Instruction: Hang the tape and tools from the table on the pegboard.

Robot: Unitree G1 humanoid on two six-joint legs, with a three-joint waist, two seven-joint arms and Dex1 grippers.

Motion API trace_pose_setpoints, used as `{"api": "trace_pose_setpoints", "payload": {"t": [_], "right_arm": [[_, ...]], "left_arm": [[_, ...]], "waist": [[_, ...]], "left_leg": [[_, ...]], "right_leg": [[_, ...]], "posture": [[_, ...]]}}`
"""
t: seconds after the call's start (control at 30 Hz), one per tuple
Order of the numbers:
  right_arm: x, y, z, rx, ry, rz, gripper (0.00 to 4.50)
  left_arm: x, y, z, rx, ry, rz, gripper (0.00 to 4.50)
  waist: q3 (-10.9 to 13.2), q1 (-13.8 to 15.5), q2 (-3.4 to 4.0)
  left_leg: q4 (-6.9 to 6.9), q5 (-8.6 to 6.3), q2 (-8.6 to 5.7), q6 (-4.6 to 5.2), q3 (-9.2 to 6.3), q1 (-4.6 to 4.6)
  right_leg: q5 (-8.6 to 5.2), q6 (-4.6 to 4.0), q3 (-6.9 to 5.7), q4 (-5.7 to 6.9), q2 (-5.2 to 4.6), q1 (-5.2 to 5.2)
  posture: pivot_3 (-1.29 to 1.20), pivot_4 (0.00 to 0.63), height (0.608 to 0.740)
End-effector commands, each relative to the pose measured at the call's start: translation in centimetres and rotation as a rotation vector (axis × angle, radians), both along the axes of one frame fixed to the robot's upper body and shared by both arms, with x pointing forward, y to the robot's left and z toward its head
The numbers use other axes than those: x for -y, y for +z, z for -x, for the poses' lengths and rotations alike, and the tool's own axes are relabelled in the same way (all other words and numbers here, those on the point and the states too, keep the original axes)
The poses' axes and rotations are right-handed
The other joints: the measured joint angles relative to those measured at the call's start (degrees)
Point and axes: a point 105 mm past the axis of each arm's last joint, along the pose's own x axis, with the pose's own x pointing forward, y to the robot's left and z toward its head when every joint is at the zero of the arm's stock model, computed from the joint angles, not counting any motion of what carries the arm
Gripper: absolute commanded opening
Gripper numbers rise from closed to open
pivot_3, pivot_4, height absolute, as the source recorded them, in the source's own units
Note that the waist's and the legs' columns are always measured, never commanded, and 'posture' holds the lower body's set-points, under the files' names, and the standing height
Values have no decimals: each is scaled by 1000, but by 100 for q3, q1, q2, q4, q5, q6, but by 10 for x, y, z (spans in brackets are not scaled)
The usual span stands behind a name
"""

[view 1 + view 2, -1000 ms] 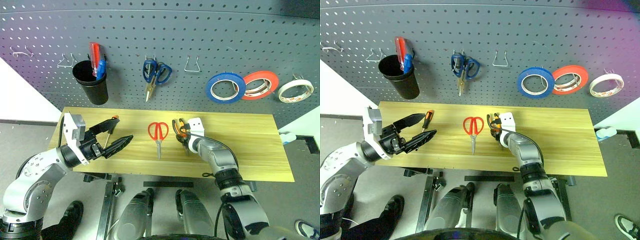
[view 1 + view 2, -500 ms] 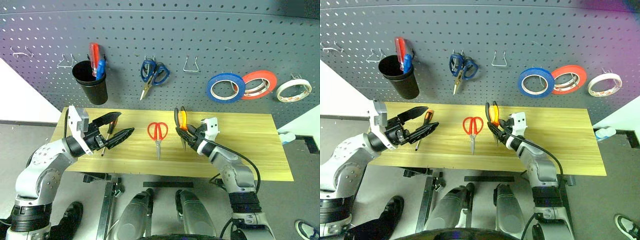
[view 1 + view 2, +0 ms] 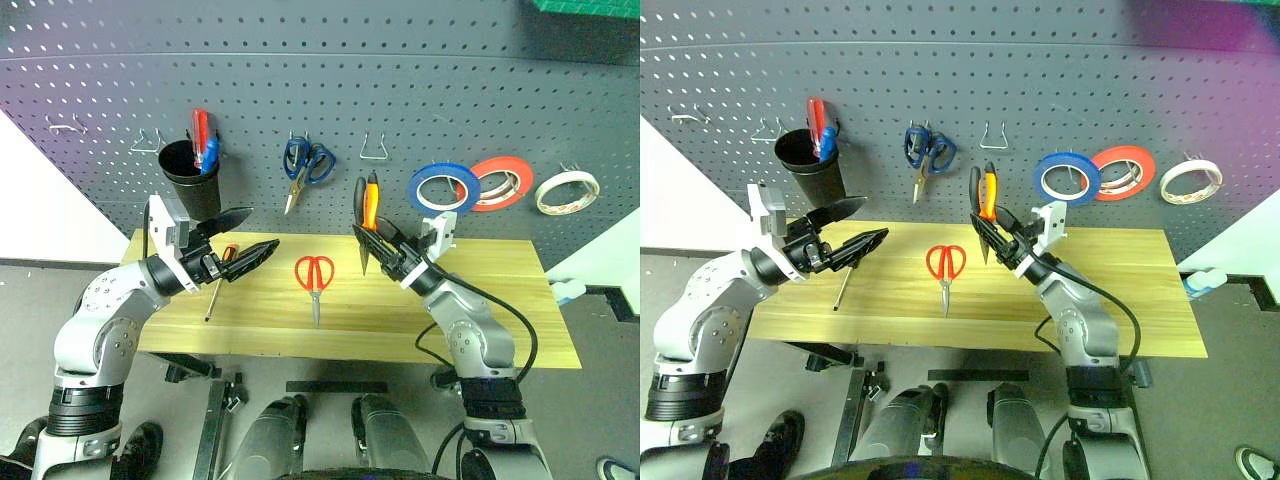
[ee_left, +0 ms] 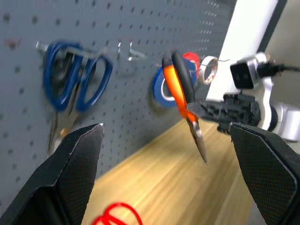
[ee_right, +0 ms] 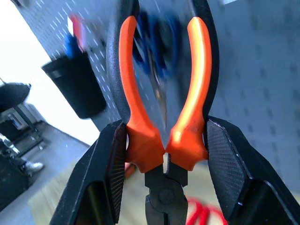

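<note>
The pliers (image 3: 366,213) are held upright by the right gripper (image 3: 388,256) at centre frame, handles up and nose down; its jaws are closed part-way on the base of the two orange handles, as seen in the right wrist view. The hold is low and near the pivot, so a swing of the tool, or a slip out of the grip, is judged possible as the handles are carried to the empty wire hook (image 3: 375,147) just above. A missed hook would let the pliers fall to the table (image 3: 480,320).

The left gripper (image 3: 243,240) at centre left is spread wide and holds nothing, poised over the screwdriver (image 3: 217,282) lying on the table. A glancing closure could roll that thin shaft away.

Count, near to far. On the table: one screwdriver, one pair of red-handled scissors (image 3: 314,277). In the air: one pair of pliers. On the pegboard (image 3: 330,90): one black cup (image 3: 192,175) with a red and a blue screwdriver, one pair of blue-handled scissors (image 3: 306,164), one blue tape (image 3: 443,189) already hung, one red-orange roll (image 3: 499,183), one cream-white roll (image 3: 565,190), and three bare hooks at upper left and centre.
</note>
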Motion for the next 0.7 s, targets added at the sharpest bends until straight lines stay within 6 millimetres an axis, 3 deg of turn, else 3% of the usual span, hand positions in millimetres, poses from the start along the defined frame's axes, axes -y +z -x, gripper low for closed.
{"api": "trace_pose_setpoints", "payload": {"t": [0.03,0.4,0.7], "right_arm": [[0,33,-2,123,24,-33,2122],[2,82,-31,234,-87,-80,2122],[-19,104,-64,287,-160,-109,2122]], "left_arm": [[2,11,-3,62,1,4,4500],[3,17,-15,115,15,11,4500],[7,17,-17,129,8,11,4500]], "waist": [[-76,1,-6],[-318,-135,-1],[-342,-288,12]], "left_leg": [[0,1,1,-2,-1,3],[0,-14,4,24,-7,83],[-2,-13,7,24,-6,107]], "right_leg": [[1,-2,0,1,2,3],[4,-9,0,0,8,87],[5,-12,6,11,14,102]], "posture": [[-80,10,740],[-84,0,740],[-68,0,740]]}}
